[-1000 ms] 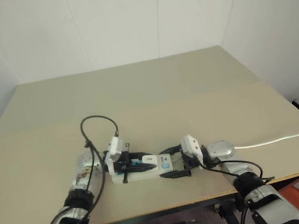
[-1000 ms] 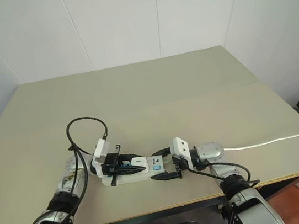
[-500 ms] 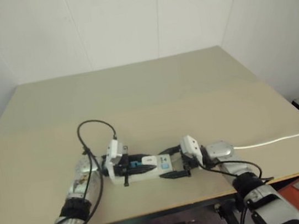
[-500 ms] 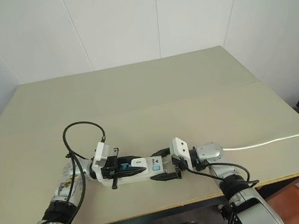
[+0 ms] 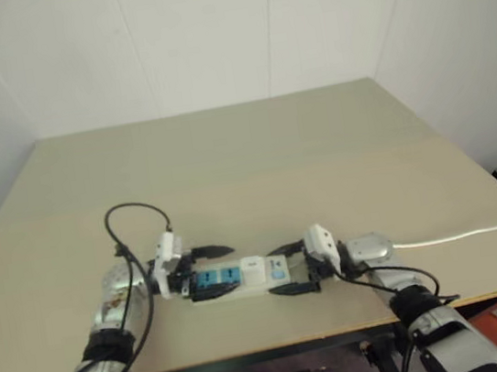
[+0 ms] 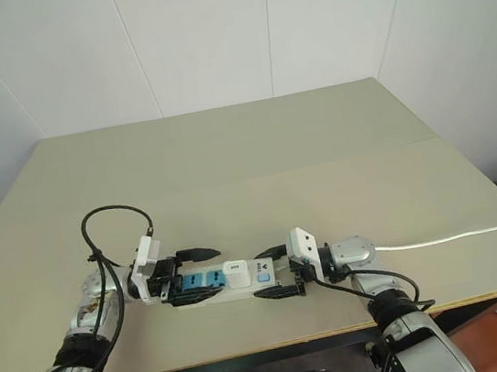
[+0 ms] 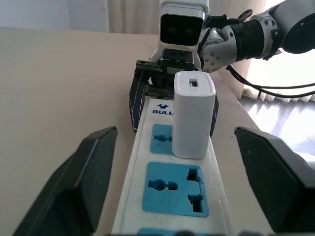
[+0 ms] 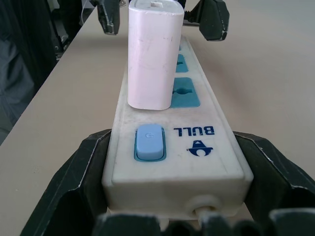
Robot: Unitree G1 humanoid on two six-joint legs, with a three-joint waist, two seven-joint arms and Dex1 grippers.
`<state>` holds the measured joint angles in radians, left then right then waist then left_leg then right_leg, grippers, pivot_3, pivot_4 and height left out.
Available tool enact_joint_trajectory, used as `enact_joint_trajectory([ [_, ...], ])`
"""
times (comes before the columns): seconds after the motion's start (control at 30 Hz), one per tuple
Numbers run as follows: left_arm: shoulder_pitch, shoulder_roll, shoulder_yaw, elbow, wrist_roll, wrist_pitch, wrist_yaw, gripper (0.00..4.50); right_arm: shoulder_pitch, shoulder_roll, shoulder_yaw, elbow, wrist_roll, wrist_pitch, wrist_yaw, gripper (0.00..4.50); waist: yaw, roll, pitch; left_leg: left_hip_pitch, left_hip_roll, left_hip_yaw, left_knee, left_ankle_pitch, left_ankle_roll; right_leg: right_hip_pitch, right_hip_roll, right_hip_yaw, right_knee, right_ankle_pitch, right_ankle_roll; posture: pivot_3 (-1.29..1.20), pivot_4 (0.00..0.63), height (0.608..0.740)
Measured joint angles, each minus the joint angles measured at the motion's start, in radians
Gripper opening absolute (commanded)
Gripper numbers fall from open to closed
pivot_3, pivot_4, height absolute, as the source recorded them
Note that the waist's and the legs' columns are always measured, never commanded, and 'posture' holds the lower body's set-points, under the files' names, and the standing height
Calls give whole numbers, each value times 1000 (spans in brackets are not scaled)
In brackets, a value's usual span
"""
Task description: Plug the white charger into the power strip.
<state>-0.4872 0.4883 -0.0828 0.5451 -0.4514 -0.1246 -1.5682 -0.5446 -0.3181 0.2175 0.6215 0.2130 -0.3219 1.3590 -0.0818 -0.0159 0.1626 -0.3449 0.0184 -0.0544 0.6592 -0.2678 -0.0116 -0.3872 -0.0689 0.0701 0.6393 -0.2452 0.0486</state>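
The power strip (image 5: 233, 287) lies near the table's front edge, its blue sockets facing up. The white charger (image 5: 252, 267) stands upright in a socket beside the blue switch (image 8: 149, 142). My left gripper (image 5: 216, 272) is open at the strip's left end. Its fingers (image 7: 83, 172) are spread wide on either side of the strip, clear of the charger (image 7: 194, 113). My right gripper (image 5: 277, 272) is shut on the switch end of the power strip (image 8: 197, 162), one finger against each long side.
The strip's white cable (image 5: 468, 234) runs off to the right along the table. A black cable loop (image 5: 133, 221) arches over my left wrist. The table's front edge (image 5: 342, 325) is close below both grippers. White walls stand behind the table.
My left gripper has opened, let go of the charger and drawn back to the left. The charger stays upright in the strip. The right gripper has kept its hold.
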Motion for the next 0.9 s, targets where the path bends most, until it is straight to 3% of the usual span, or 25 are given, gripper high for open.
enact_joint_trajectory([
  [0.27,37,132,-24,-40,-58,81,-40,4473,0,-5,-3,-1,3,-12,15,3405,5,-2,2,-3,0,-1,0,0,0,-3,-1,-1,0,0,0,0,150,740],
  [0.43,27,169,57,-52,-73,117,-40,4473,0,-7,-4,5,-7,-73,4,3405,9,-4,3,-4,1,-1,0,0,0,-4,0,-1,0,0,0,0,150,740],
  [0.5,14,191,101,-52,-86,129,-38,4500,0,-7,-3,9,-7,-88,6,4127,9,-4,3,-4,1,-1,0,0,0,-4,0,-1,0,0,0,0,150,740],
  [0.57,3,211,145,-52,-96,141,-35,4500,-1,-13,0,16,-18,-88,11,4472,11,-3,3,-5,0,-1,0,0,0,-4,-1,-1,-1,0,0,0,150,740],
  [0.9,4,220,251,-83,-104,198,-11,4500,3,-82,-12,-56,11,7,64,4472,19,-4,6,-12,-1,-1,0,0,0,-11,-3,-2,-1,0,-1,0,150,740],
])
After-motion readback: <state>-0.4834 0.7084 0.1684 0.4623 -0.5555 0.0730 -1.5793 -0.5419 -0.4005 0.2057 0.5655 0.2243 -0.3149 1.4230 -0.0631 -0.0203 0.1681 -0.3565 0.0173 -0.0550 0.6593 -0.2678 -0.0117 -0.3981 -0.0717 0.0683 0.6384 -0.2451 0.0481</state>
